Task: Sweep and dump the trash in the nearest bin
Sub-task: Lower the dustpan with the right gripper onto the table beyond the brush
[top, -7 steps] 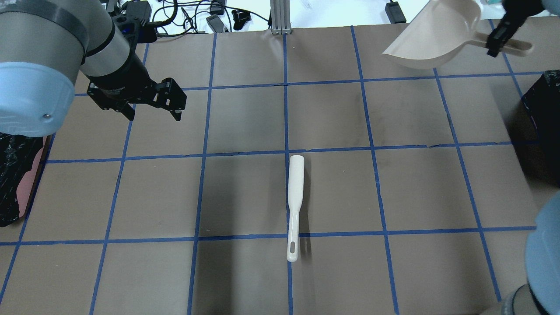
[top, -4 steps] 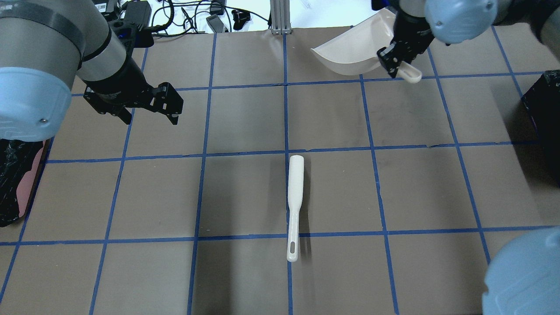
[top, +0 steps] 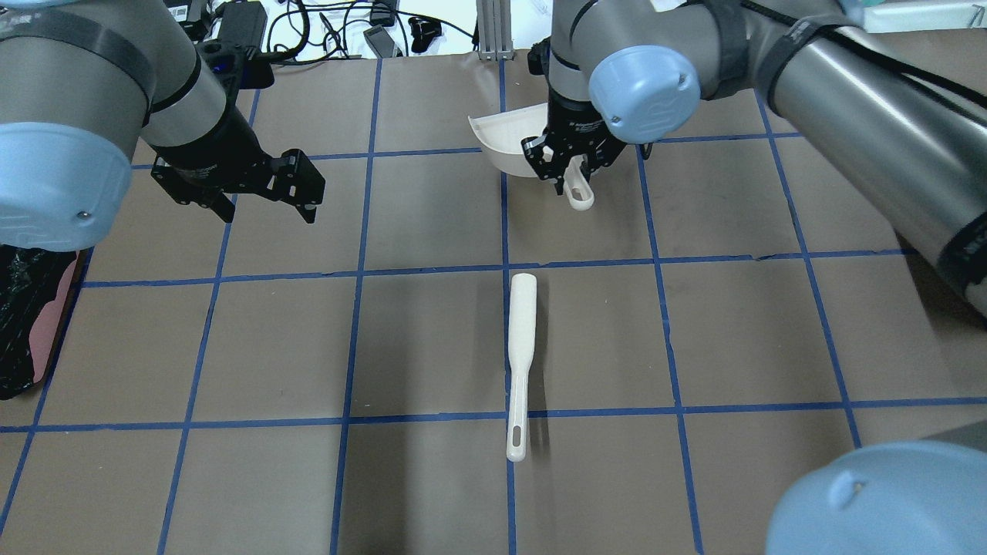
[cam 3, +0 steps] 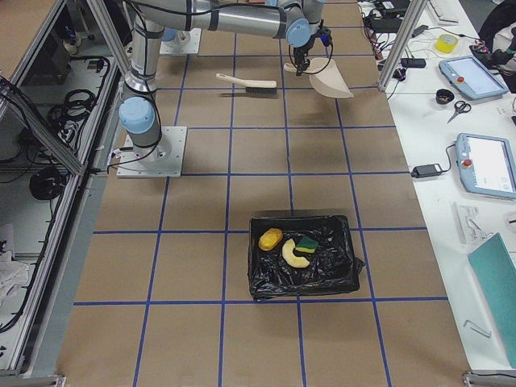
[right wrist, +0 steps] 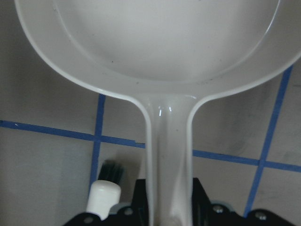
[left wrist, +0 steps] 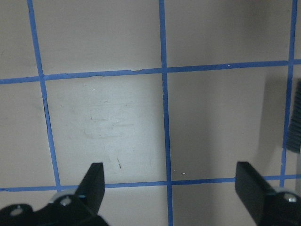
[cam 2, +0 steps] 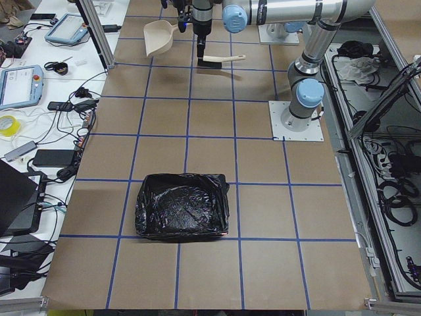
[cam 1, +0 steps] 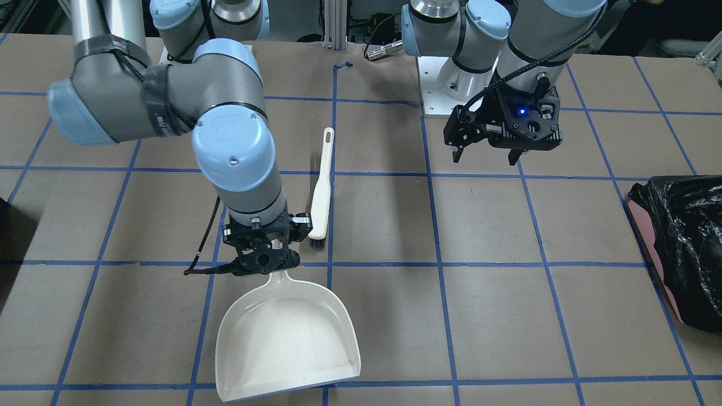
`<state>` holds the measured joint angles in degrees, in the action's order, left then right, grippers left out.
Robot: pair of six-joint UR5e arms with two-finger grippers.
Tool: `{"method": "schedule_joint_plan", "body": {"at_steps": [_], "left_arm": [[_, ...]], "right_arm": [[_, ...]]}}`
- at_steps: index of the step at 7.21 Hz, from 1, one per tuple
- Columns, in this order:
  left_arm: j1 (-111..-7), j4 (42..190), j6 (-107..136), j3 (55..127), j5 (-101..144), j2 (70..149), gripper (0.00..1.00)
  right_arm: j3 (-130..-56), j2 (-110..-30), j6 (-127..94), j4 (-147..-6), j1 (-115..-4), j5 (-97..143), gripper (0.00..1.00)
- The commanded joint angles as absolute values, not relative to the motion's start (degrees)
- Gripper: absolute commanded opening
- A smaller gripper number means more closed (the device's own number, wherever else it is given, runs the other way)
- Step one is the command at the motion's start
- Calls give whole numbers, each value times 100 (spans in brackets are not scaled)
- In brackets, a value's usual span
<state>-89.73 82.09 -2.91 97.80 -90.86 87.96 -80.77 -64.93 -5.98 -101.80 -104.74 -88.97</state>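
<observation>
Leftmost in the overhead view, the black-bag-lined left-hand bin (top: pixel 19 308) stands at the table edge. The left gripper (top: pixel 268 210) hangs above the table, jaws spread, nothing between them.

At centre lies the white plastic hand brush (top: pixel 521 339). Its long axis runs straight toward and away from the robot, with the hang-hole end nearest the robot and the dark-bristled head at the far end.

Just beyond that head, slightly to its right, the right gripper (top: pixel 572 176) is clamped on the handle of the cream plastic dustpan (top: pixel 505 139), whose mouth faces away from the robot. Whether the pan touches the table cannot be told.

The trash (cam 3: pixel 292 246), a yellow-and-green sponge, a beige lump and an orange lump, lies inside the black-bag-lined right-hand bin (cam 3: pixel 348 274).

Judgement: dumping is complete. Setting the dustpan down requires clearance from the brush head, and the right arm is far nearer to that head than the left.
</observation>
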Motion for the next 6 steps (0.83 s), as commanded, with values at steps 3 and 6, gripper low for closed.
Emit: {"method": "schedule_joint_plan", "body": {"at_steps": [3, 6], "left_arm": [[-8956, 8200, -316, 9774, -9079, 8824, 100], [-8956, 8209, -316, 9782, -9114, 8833, 100]], "right_arm": [[-8095, -5977, -1055, -10353, -10880, -8859, 0], [-8174, -5968, -1046, -10362, -10898, -8711, 0]]}}
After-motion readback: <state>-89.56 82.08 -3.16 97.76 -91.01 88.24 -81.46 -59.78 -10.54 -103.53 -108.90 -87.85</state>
